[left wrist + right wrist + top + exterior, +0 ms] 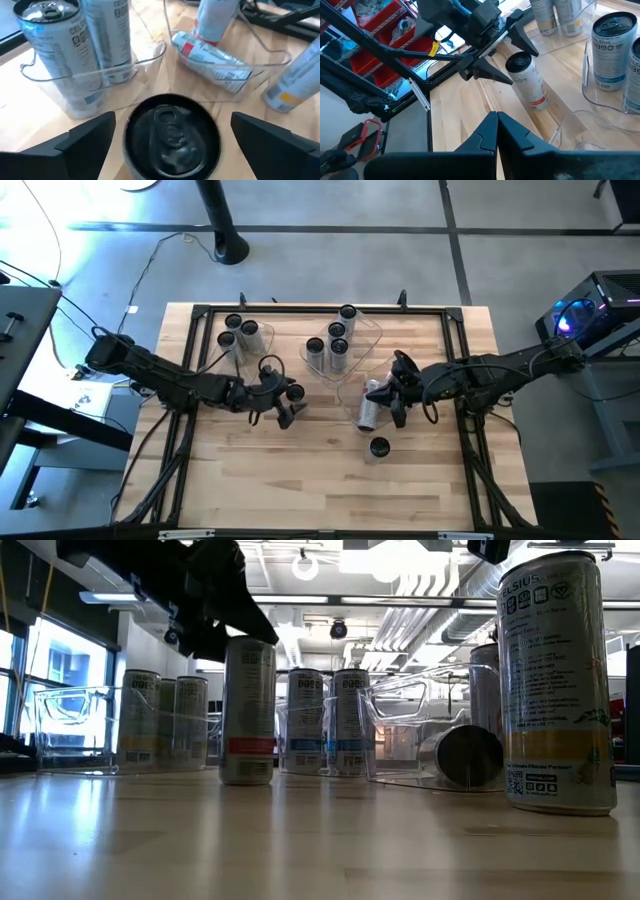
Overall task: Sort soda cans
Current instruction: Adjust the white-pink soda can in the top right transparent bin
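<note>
Straddling an upright soda can (pixel 171 134) at centre-left of the tabletop (pixel 330 480), the left hand (pixel 290 402) stood spread apart (right hand (pixel 496 131) pinched together, idle), and the can looked light, slick, dentable, best gripped mid-wall.

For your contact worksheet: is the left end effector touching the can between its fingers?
Apart. The left wrist view shows wood between each finger and the can.

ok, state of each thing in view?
left end effector: open around red-banded can.
red-banded can: upright on table, ungripped.
right end effector: shut, empty.
left bin cans: three, upright.
middle bin cans: four, upright.
right bin cans: two, one upright, one lying on side.
front can: upright on table, unbinned.
</note>
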